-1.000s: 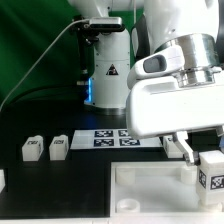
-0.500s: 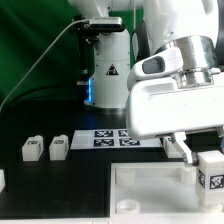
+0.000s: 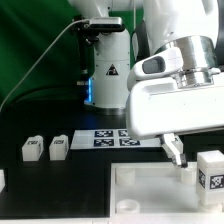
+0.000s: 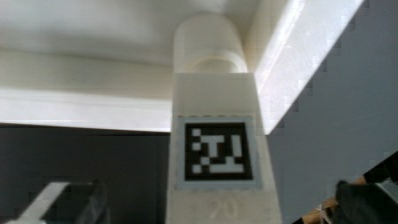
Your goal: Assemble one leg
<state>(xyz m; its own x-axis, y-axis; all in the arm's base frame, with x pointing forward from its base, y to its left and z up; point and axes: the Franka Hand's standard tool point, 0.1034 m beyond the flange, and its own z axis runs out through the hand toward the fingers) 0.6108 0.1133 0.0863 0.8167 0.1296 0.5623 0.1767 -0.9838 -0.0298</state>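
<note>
One leg [image 3: 211,170], a white blocky post with a square tag, stands upright at the panel's corner on the exterior view's right. In the wrist view the leg [image 4: 217,130] fills the middle, tag facing the camera. My gripper [image 4: 214,205] is open around it, and both dark fingers [image 4: 63,200] stand well apart from its sides. In the exterior view only one finger [image 3: 176,150] shows, to the left of the leg with a gap. The large white panel [image 3: 150,185] lies at the front.
Two more legs [image 3: 32,148] [image 3: 58,148] lie side by side at the exterior view's left. The marker board [image 3: 112,137] lies behind the panel. Another white part [image 3: 2,178] shows at the left edge. The robot base [image 3: 105,60] stands at the back.
The visible finger has moved away from the leg toward the exterior view's left, so the jaws have opened. The leg has stayed upright in place.
</note>
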